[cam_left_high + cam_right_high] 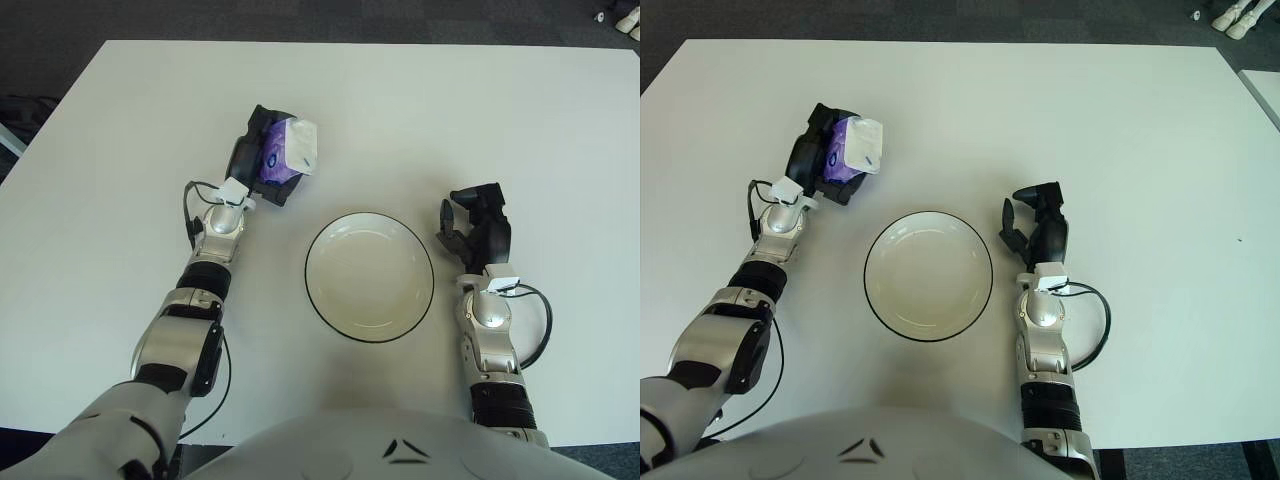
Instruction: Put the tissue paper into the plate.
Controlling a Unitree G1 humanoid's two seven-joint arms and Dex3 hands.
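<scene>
My left hand (265, 160) is shut on a purple and white tissue pack (283, 152), held up off the table to the upper left of the plate. The pack's white end (866, 146) points to the right. The white plate with a thin black rim (430, 265) lies in the middle of the table and holds nothing. My right hand (478, 228) shows just right of the plate, its black fingers relaxed and holding nothing.
The white table (400, 100) stretches far behind the plate. Thin black cables loop beside both wrists (190, 215) (540, 320). Dark floor borders the table's far edge.
</scene>
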